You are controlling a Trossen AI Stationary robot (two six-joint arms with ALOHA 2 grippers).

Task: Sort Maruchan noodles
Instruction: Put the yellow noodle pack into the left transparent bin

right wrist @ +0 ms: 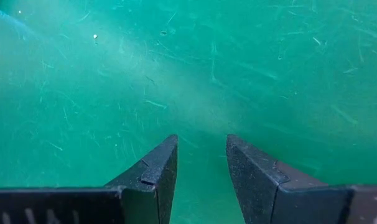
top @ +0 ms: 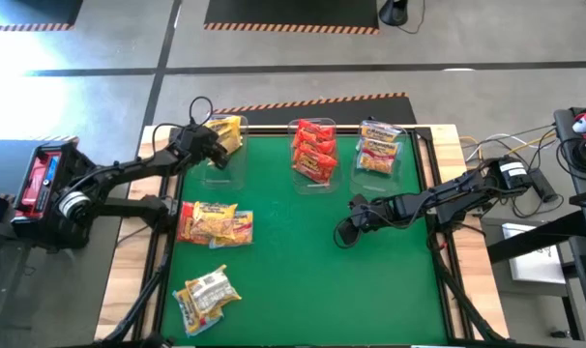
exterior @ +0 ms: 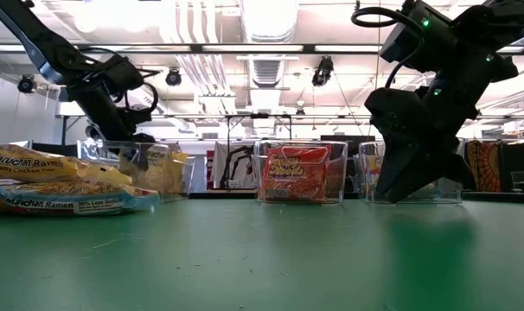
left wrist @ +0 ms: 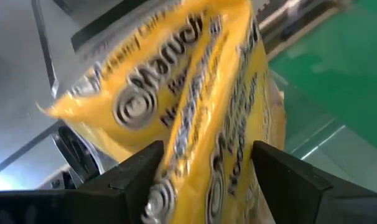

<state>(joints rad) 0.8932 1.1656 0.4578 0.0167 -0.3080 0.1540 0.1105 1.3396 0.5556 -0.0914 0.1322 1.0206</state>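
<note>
Left gripper (top: 213, 147) over the bin (top: 219, 162) at 11 o'clock

Its fingers stand apart around yellow noodles (left wrist: 195, 93) in that bin; the right gripper (top: 348, 232), near table (top: 303, 280) centre, shows a narrow gap, holding nothing.

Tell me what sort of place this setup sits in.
Probably a robotics lab or workshop: exposed ceiling ducts, striped floor tape, and a green table with clear bins of noodle packets.
</note>
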